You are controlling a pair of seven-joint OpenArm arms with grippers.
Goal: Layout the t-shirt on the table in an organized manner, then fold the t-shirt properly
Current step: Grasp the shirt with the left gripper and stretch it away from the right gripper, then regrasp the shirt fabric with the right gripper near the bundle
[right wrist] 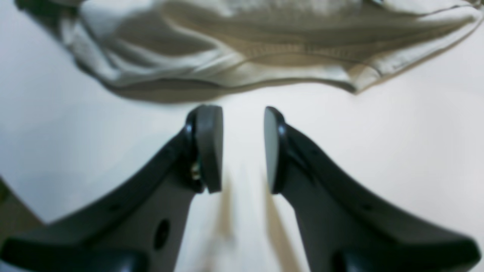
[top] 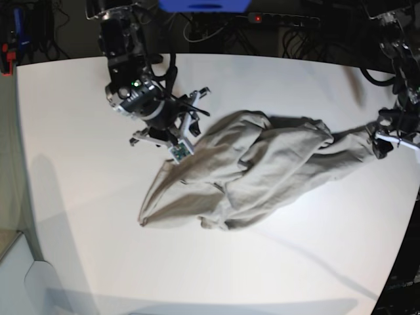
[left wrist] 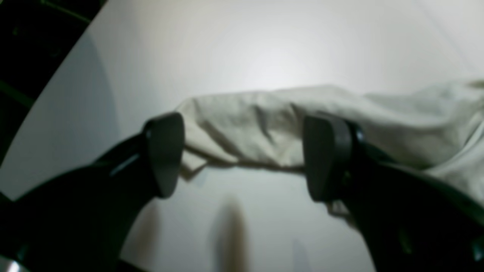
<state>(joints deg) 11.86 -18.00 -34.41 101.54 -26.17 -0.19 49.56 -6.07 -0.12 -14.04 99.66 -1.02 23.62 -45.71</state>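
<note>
The beige-grey t-shirt (top: 262, 170) lies crumpled in a long heap across the middle of the white table (top: 79, 197). One stretched end of it reaches my left gripper (top: 388, 139) at the table's right edge. In the left wrist view that gripper (left wrist: 245, 156) stands wide open, with a wrinkled fold of the t-shirt (left wrist: 264, 124) lying between and beyond its fingers. My right gripper (top: 176, 136) hovers at the shirt's upper left end. Its pads (right wrist: 210, 147) stand apart over bare table (right wrist: 416, 151), nothing between them, just short of the t-shirt's seamed edge (right wrist: 264, 49).
Cables, a power strip (top: 282, 18) and a blue object (top: 203, 5) sit in the dark beyond the table's far edge. The curved table edge (left wrist: 56, 83) runs close on the left of the left gripper, with dark floor past it.
</note>
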